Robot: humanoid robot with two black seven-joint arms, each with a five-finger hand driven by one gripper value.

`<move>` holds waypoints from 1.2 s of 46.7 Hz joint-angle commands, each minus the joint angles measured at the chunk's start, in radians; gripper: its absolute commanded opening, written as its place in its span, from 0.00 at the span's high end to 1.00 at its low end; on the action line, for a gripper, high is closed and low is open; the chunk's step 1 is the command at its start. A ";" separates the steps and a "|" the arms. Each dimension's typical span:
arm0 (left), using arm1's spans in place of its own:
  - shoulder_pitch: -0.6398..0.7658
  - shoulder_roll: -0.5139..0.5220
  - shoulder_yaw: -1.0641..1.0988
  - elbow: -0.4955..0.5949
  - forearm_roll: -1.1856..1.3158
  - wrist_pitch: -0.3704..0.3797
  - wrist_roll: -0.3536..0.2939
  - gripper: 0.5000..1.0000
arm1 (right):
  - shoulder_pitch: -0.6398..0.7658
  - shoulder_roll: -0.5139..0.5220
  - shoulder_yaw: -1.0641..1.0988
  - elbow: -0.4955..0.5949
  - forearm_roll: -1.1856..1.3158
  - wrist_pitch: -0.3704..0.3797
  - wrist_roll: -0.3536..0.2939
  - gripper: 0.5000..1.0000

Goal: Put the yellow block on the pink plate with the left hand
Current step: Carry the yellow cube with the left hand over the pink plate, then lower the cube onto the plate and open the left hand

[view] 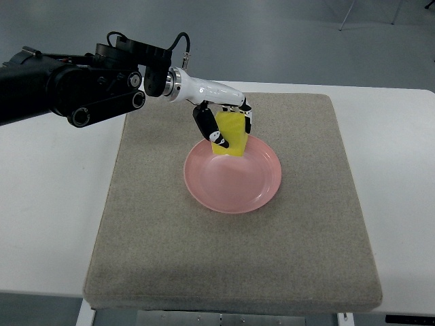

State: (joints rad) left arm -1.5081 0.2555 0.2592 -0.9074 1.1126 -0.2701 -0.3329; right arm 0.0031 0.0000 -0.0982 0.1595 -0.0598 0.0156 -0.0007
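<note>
Left hand (228, 125) grips yellow block (230, 134) w/ closed fingers over pink plate's (234, 187) far rim; released here, it could tip onto mat (149, 224).

The left hand (228, 122) with its yellow block (231, 134) crowds the pink plate's (234, 193) far rim; the grey mat (238, 265) around lies open.

No legible text, label, brand, number or sign is found on any surface in the top view. The black arm (75, 85) carries no readable marking. The white wrist section behind the robot hand (228, 122) shows one small dark mark, too small to read. Plate (234, 187), block (231, 136), mat (306, 238) and bench (47, 204) bear no print.
</note>
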 commanded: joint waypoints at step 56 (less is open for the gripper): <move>0.057 -0.073 0.008 0.009 0.131 0.069 0.000 0.66 | 0.000 0.000 0.000 0.000 0.000 0.000 0.001 0.15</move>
State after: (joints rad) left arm -1.4511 0.1825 0.2668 -0.8988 1.2440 -0.2013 -0.3331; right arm 0.0031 0.0000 -0.0984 0.1595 -0.0598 0.0153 -0.0006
